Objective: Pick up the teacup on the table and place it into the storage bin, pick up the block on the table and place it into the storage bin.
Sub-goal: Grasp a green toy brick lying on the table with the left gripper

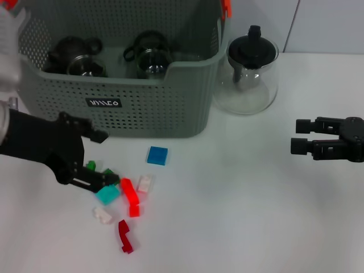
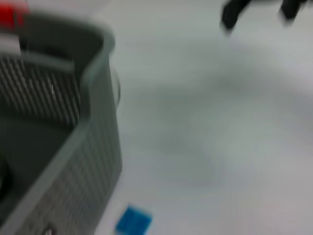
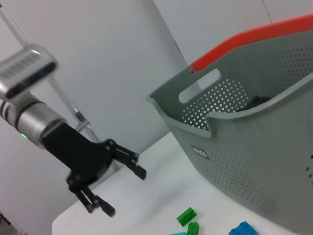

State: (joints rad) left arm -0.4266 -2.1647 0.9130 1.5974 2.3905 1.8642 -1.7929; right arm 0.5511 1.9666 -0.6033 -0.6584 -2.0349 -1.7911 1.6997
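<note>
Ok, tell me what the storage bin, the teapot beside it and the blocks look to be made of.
The storage bin: matte grey-green plastic, judging by its moulded perforated walls. The teapot: clear glass, since the table shows through its body, with a black lid, probably plastic. The blocks: bright, slightly glossy studded pieces, likely plastic.

Left claw (image 1: 102, 158): fingers spreading wide, hanging well above the table (image 1: 239, 205).
Ahead of it: blocks (image 1: 122, 196) are crowding the white top under and past the fingertips.
Behind it: bin (image 1: 125, 108) wall is standing close, blocking that side.
Right claw (image 1: 296, 136): bare table is lying ahead; teapot (image 1: 250, 71) is standing beyond, beside the bin.
</note>
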